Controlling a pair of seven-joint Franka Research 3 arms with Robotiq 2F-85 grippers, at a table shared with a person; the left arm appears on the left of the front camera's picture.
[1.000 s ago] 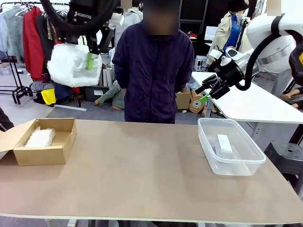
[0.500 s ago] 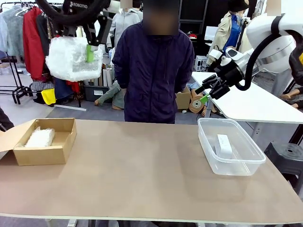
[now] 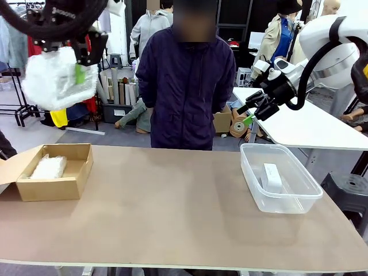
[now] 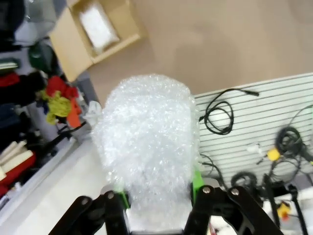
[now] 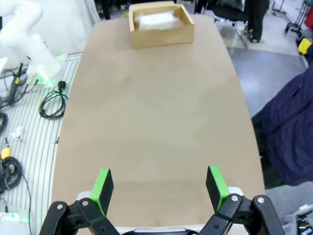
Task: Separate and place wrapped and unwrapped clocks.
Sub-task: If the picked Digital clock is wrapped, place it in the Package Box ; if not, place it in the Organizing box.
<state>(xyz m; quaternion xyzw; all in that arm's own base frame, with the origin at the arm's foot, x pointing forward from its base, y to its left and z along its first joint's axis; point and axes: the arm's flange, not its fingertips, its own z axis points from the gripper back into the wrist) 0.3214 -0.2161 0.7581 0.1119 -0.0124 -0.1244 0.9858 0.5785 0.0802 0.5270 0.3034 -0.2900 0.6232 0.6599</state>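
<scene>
High at the upper left, my left gripper (image 3: 80,69) is shut on a wrapped clock (image 3: 56,79), a crinkly white bubble-wrap bundle held above the cardboard box (image 3: 52,185). In the left wrist view the same bundle (image 4: 149,142) sits between the green pads (image 4: 196,178). A second wrapped clock (image 3: 48,167) lies inside the box, and it shows from the right wrist too (image 5: 155,20). The unwrapped clock (image 3: 272,177), a smooth white block, rests in the clear plastic tub (image 3: 299,201). My right gripper (image 3: 253,115) hangs open above the tub, its pads (image 5: 102,188) far apart with nothing between them.
A person in a dark jacket (image 3: 185,86) stands at the far edge of the table (image 3: 172,218), hands not raised. Box flap (image 3: 8,167) sticks out at the left. Clothes racks and a white side table (image 3: 305,123) lie beyond.
My left gripper has carried the wrapped clock leftward, toward the space above the box. The right arm has stayed still.
</scene>
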